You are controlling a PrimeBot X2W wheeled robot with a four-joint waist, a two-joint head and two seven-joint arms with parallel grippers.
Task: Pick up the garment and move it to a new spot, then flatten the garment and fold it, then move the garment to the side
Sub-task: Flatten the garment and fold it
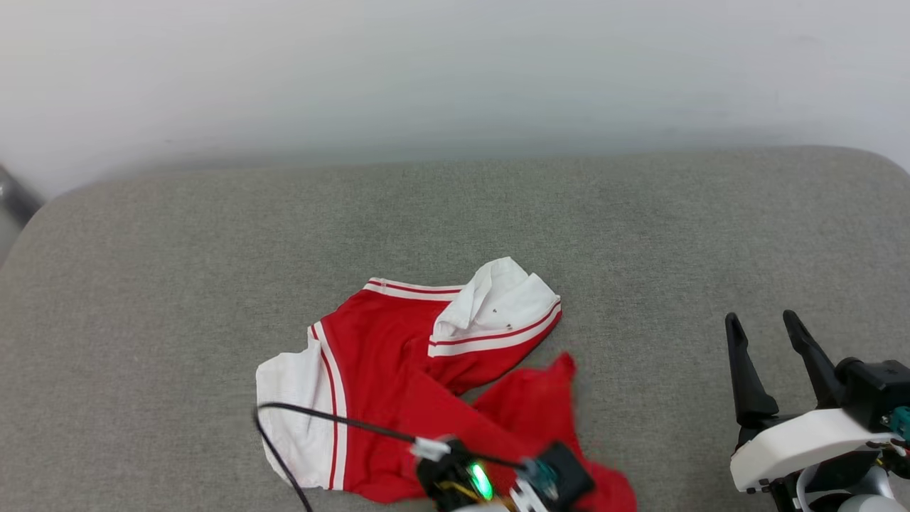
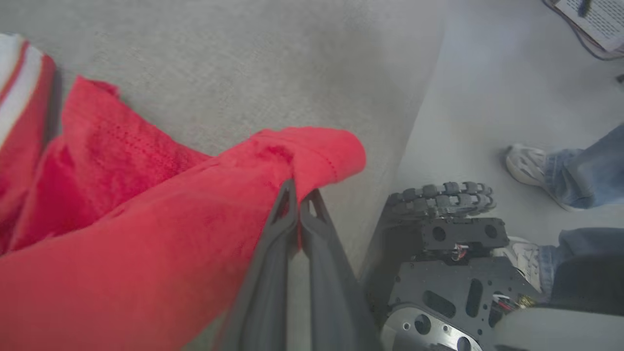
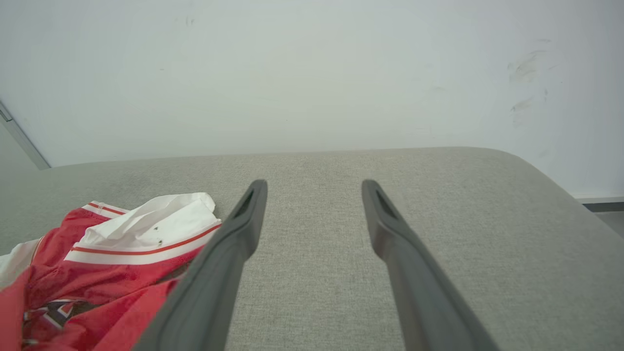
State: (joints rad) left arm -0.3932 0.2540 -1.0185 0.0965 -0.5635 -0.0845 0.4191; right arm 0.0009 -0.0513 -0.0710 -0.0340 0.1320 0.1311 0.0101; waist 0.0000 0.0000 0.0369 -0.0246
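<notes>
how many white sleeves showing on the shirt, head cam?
2: one white sleeve at the crumpled bright red T-shirt's left edge, the other bunched at its far right. None seems hidden.

I saw a grey fabric-covered desk point(image 1: 640, 235) against a pale wall point(image 1: 455, 71); beside it, on the light floor point(image 2: 487, 97), stood a person's white shoes point(image 2: 524, 163) and blue jeans point(image 2: 585, 168), plus a printed sheet point(image 2: 599, 19)

The garment point(image 1: 387, 355) runs off the head view's near edge, its hem there covered by the wrist of the left gripper point(image 2: 298, 194). Folds hide most of its dark lettering point(image 3: 51, 312), leaving it unreadable. A person point(image 2: 575, 170) is cut off at the right edge, down to shoes and jeans.
</notes>
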